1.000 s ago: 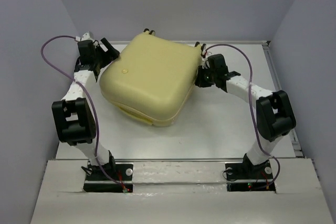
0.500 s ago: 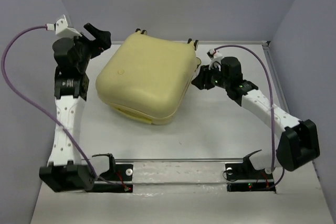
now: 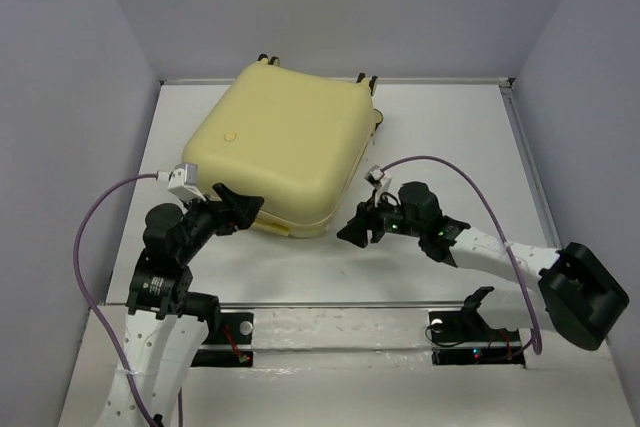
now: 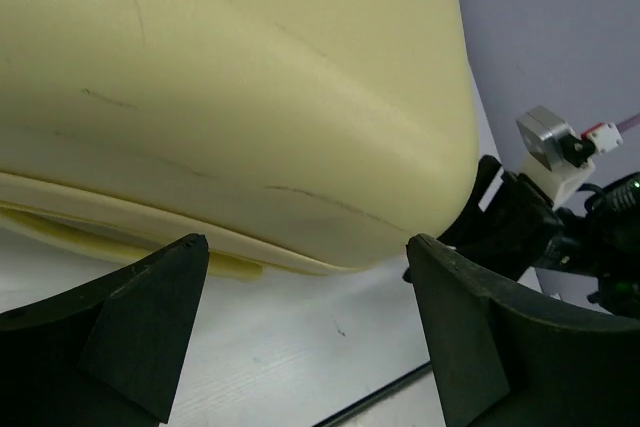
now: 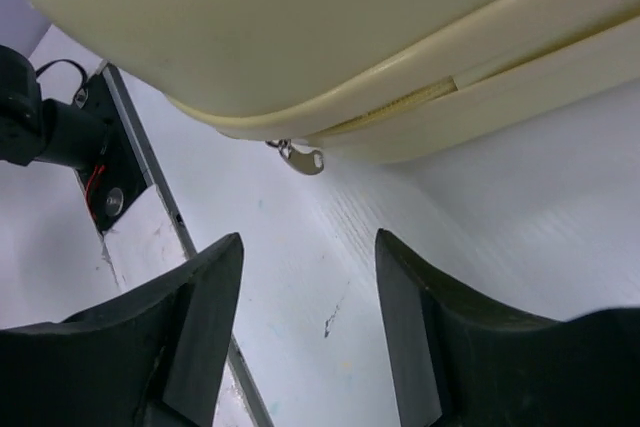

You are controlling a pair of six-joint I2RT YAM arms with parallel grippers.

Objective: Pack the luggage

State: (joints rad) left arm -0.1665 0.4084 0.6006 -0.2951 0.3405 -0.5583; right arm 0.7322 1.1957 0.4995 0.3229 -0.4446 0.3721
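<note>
Your left gripper (image 3: 243, 210) stands wide open with nothing between its jaws. The luggage (image 3: 280, 147) lies directly ahead of it, and the rounded near edge of the shell fills the left wrist view just beyond the fingertips. You cannot tell from these views whether a fingertip touches the shell.

Your right gripper (image 3: 350, 226) is also open, jaws parted and empty. It points at the same near edge from the other side. The luggage sits ahead of and slightly above it, and only bare bench (image 3: 450, 147) lies between the fingers. A small metal zipper pull (image 5: 299, 157) hangs from the seam straight ahead of the gap, clear of both fingers.

The two grippers face each other across the near corner of the luggage, one on each side of it. The luggage lies flat on the bench with its lid down. Its round emblem (image 3: 231, 134) faces up and its wheels (image 3: 265, 60) are at the edge farthest from both grippers.
</note>
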